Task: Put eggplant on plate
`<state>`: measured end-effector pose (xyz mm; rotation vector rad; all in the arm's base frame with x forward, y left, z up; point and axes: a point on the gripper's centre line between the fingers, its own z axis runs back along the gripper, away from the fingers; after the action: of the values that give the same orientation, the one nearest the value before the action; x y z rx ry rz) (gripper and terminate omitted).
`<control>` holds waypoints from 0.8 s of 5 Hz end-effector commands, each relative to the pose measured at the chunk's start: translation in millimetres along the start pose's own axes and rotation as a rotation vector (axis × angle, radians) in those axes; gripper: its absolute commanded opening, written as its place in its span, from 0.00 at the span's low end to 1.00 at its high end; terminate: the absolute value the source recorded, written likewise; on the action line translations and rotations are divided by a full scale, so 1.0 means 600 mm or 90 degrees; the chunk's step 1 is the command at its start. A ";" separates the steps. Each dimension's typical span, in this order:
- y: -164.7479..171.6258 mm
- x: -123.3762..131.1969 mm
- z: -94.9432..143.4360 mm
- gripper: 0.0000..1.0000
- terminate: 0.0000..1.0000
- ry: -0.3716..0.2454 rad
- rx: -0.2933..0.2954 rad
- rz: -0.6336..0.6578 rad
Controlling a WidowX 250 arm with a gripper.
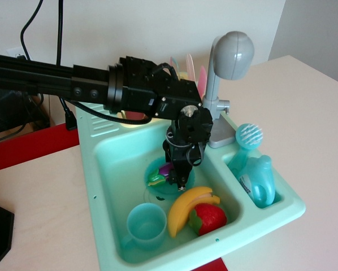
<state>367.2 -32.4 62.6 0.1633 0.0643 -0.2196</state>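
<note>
The purple eggplant (pixel 164 170) with its green stem cap lies low over the teal plate (pixel 152 169) in the middle of the sink basin. My black gripper (pixel 178 176) reaches down from above and is shut on the eggplant's right end. The arm hides the middle and right of the plate; its left part and front rim show. I cannot tell whether the eggplant touches the plate.
The teal sink (pixel 95 164) holds a teal cup (pixel 146 225), a yellow banana (pixel 187 206) and a red strawberry (pixel 208 218) at the front. A grey faucet (pixel 228 68) stands behind, a dish rack with pink plates (pixel 193 76) at the back, a teal bottle (pixel 259 179) and a scrubber (pixel 248 135) to the right.
</note>
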 end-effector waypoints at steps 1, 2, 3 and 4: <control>0.024 -0.031 0.082 1.00 0.00 -0.065 0.014 0.035; 0.043 -0.066 0.115 1.00 0.00 -0.072 0.022 0.027; 0.070 -0.101 0.181 1.00 0.00 -0.093 -0.007 0.050; 0.097 -0.144 0.223 1.00 0.00 -0.071 0.016 0.086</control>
<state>287.1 29.6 196.1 0.1774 0.0562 -0.0744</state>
